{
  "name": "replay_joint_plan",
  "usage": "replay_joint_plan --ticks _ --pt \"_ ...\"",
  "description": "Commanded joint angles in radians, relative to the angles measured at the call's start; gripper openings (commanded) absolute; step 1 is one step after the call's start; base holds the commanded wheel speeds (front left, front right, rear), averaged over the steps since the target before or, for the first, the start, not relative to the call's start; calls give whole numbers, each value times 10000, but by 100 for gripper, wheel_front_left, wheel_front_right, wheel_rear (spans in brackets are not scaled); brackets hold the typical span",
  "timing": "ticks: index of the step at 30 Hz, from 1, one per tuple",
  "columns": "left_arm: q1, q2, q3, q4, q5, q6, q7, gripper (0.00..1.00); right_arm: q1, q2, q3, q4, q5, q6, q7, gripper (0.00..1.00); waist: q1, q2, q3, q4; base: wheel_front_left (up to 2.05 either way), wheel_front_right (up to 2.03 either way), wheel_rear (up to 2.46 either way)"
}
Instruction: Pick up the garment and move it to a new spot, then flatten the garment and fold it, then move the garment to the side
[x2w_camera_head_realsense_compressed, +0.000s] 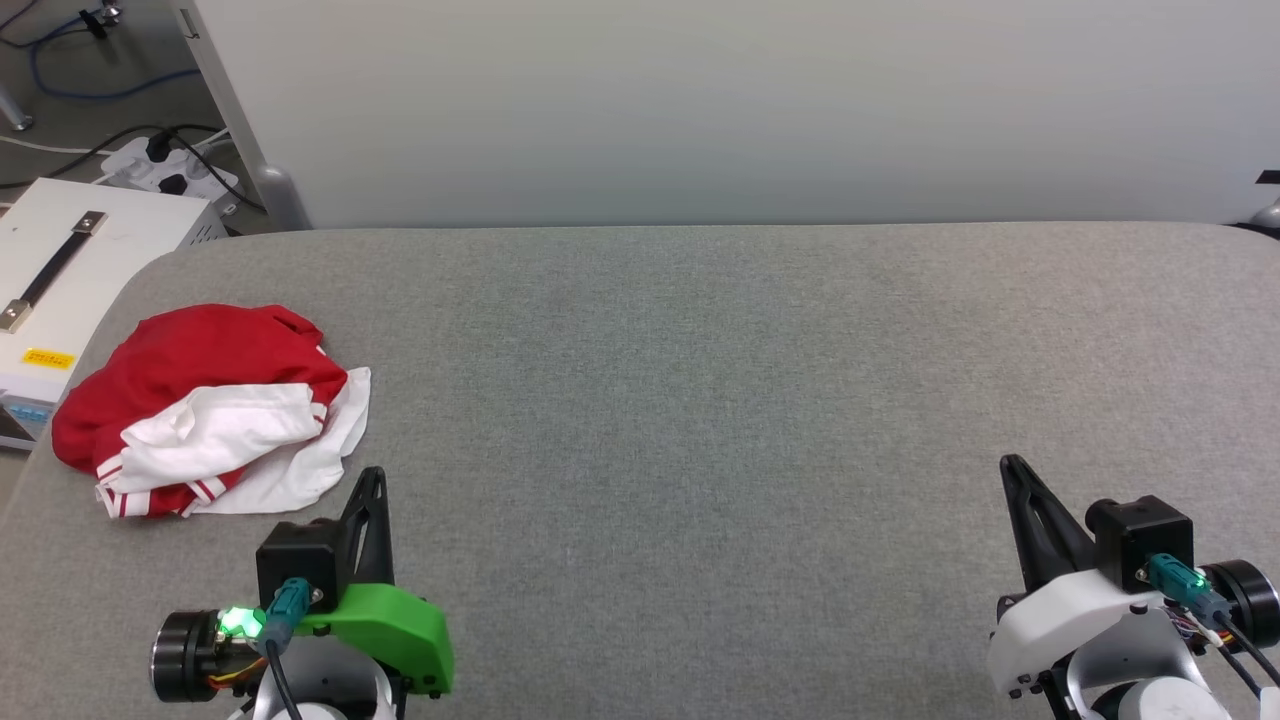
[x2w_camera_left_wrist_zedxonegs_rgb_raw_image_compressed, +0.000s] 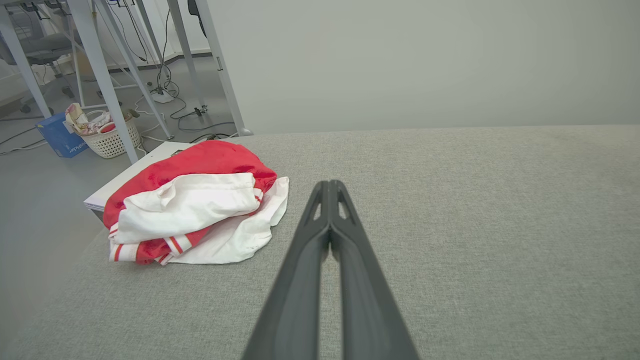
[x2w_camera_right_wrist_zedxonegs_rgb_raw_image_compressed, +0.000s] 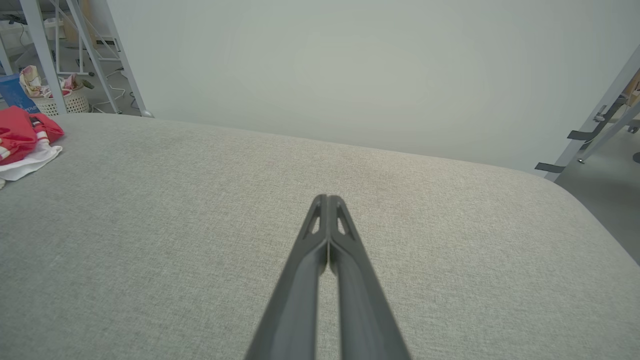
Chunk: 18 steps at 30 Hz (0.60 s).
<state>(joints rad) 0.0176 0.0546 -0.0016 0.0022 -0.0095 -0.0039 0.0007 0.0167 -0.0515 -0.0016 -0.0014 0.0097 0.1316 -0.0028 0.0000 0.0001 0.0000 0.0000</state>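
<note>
1. The left gripper (x2w_camera_head_realsense_compressed: 374, 478) is pressing its two dark fingers together tip to tip, with nothing between them. It is hovering well above the surface at the near left of the head view.
2. The right gripper (x2w_camera_head_realsense_compressed: 1012, 465) is showing the same closed, empty pose at the near right, well apart from the left one.
3. Both are pointing away from the robot across the grey padded surface (x2w_camera_head_realsense_compressed: 700, 400), which is spreading wide under them.
4. The garment (x2w_camera_head_realsense_compressed: 200, 400) is lying in a crumpled heap near the surface's left edge, just beyond the left gripper and to its left, without touching it (red body bunched at the far side, white sleeve with striped trim folded over the near side).
5. In the right wrist view the garment (x2w_camera_right_wrist_zedxonegs_rgb_raw_image_compressed: 22, 137) is showing at the far left edge, well apart from that gripper's fingers.
6. Off the surface's left edge, beside the garment, a white box (x2w_camera_head_realsense_compressed: 70, 270) with a black handle is sitting lower down, and a power strip (x2w_camera_head_realsense_compressed: 165, 165) with cables is lying on the floor behind it.
7. A pale panel (x2w_camera_head_realsense_compressed: 700, 100) is standing along the surface's far edge.
8. In the left wrist view, a white basket (x2w_camera_left_wrist_zedxonegs_rgb_raw_image_compressed: 112, 137) holding cloth and a blue box (x2w_camera_left_wrist_zedxonegs_rgb_raw_image_compressed: 57, 137) are sitting on the floor among metal legs.
</note>
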Motion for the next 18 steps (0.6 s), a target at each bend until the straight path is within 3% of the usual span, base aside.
replay_joint_plan --ticks 1,18 --pt "-176 -43 16 -22 95 39 -7 0 -167 13 16 14 -97 -9 28 0 0 -1 0 0 0 0 0" --pt "-176 -43 16 -22 95 39 -7 0 -167 13 16 14 -97 -9 28 0 0 -1 0 0 0 0 0"
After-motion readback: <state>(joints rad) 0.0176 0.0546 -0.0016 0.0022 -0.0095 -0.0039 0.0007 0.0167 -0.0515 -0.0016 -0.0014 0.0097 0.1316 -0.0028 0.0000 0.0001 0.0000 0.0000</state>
